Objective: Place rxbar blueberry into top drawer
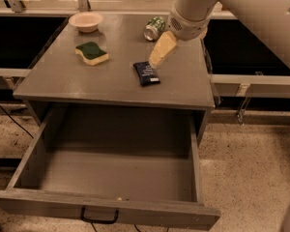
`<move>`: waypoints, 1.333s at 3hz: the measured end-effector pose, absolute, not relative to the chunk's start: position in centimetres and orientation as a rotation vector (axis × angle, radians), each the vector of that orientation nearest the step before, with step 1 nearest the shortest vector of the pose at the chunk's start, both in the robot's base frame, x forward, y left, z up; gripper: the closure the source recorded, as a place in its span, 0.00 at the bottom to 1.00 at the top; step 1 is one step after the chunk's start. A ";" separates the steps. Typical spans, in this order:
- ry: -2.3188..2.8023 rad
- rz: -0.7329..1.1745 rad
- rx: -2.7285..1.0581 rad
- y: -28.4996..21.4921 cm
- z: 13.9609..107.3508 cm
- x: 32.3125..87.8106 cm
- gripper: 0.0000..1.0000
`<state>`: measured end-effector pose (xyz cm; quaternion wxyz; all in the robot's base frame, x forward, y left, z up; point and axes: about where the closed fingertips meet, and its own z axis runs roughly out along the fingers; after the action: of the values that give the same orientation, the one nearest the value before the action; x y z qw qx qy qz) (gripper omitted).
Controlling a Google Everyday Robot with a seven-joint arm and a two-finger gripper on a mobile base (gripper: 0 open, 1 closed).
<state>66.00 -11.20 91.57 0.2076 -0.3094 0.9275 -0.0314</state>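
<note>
The rxbar blueberry, a dark navy wrapper with a white end patch, lies flat on the grey cabinet top, right of centre. My gripper hangs from the white arm at upper right, its pale fingers pointing down-left with the tips just above the bar's far end. The top drawer is pulled fully open below, empty inside, with a black handle on its front.
A green-and-yellow sponge lies at left on the top. A pale bowl stands at the back left. A green patterned can lies on its side at the back. Speckled floor lies to the right.
</note>
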 end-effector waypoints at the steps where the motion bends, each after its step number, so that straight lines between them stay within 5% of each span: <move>1: 2.581 -0.001 -0.934 -7.5 89.6 69.2 0.00; 4: 2.669 0.099 -1.071 -4.4 84.2 70.6 0.00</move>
<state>70.61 -4.39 84.24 0.1317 -0.3689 0.9195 0.0340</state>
